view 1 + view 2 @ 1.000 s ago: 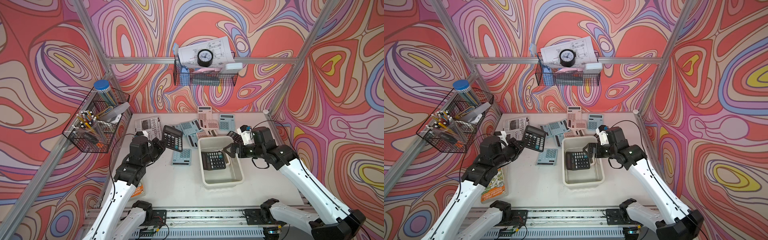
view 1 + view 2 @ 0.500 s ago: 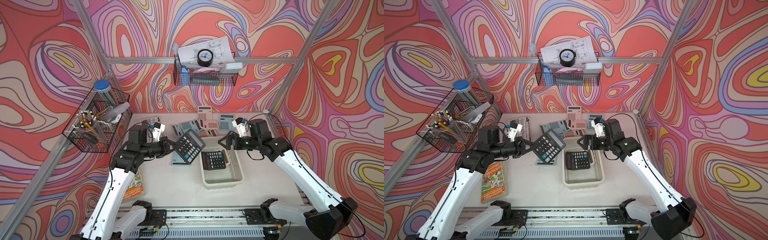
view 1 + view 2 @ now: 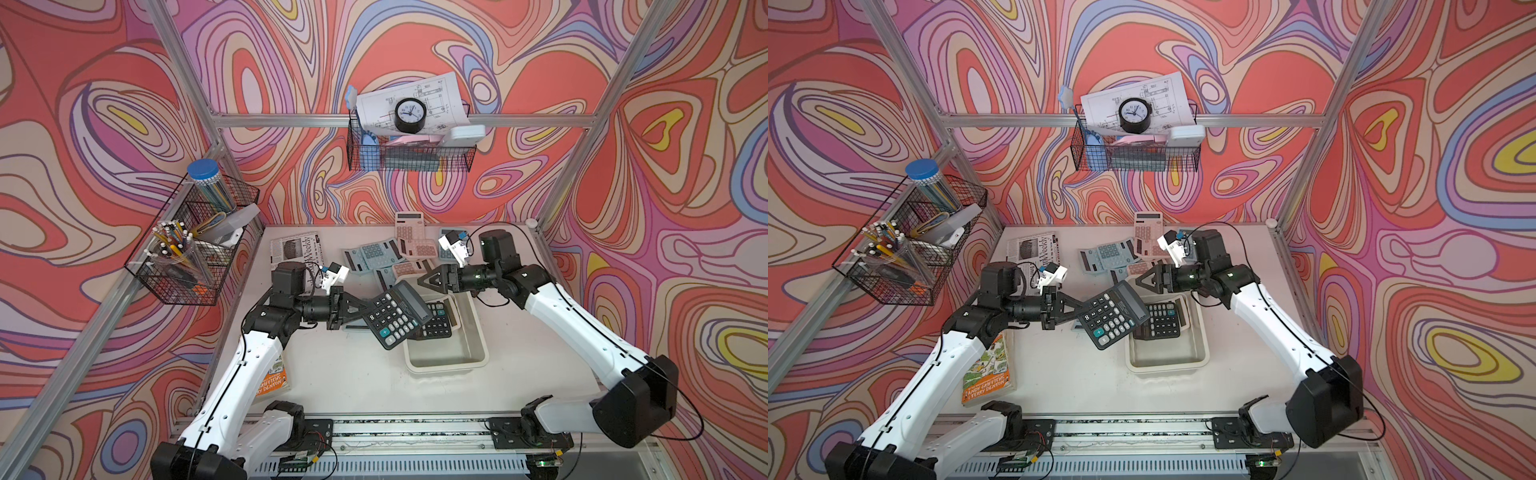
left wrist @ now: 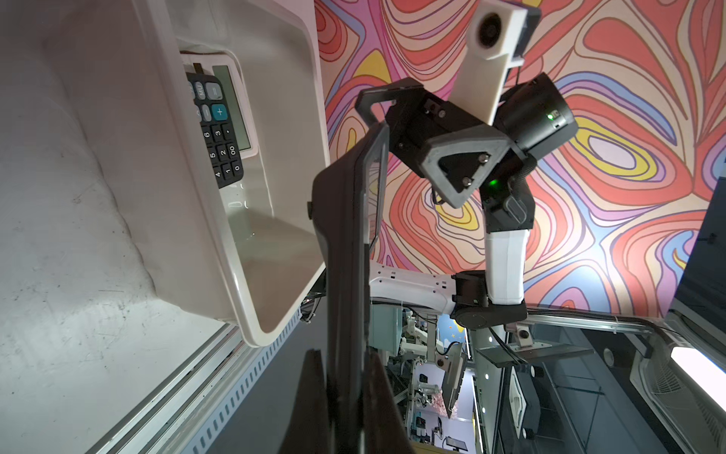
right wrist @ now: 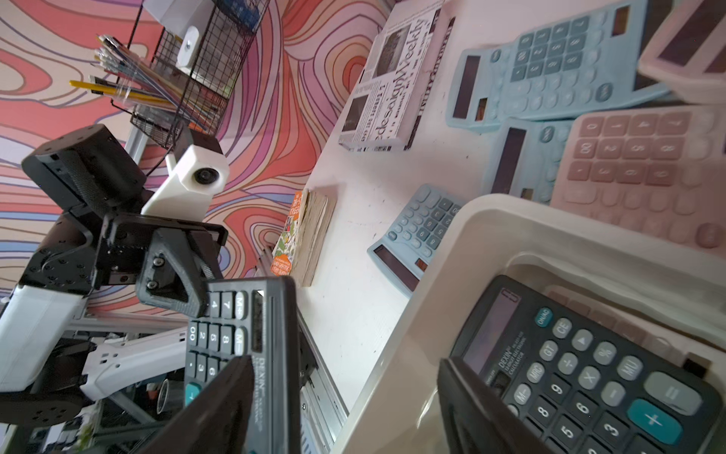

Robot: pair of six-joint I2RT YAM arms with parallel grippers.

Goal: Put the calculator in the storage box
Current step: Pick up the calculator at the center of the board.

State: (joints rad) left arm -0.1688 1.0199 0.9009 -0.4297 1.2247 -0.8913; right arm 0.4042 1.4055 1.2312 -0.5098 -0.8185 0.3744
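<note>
My left gripper (image 3: 366, 309) is shut on the lower end of a black calculator (image 3: 395, 313), which hangs tilted in the air over the left rim of the cream storage box (image 3: 446, 368). In the left wrist view the calculator (image 4: 347, 255) runs edge-on out of the gripper (image 4: 345, 377). My right gripper (image 3: 424, 281) is open above the box's far end, at the calculator's display end. In the right wrist view, that end (image 5: 243, 334) is still beyond one finger of the open right gripper (image 5: 343, 359). A second black calculator (image 5: 581, 373) lies inside the box (image 5: 491, 220).
Several blue and pink calculators (image 3: 399, 253) lie in a heap behind the box, and one blue calculator (image 5: 420, 232) lies beside it. A magazine (image 3: 295, 249) is at the back left, a book (image 3: 988, 374) at the front left. Black wire baskets (image 3: 191, 245) hang on the walls.
My left arm has swung the black calculator rightward from the table's left side to over the box's rim. The right gripper has risen from the box toward it, jaws narrowing slightly.
</note>
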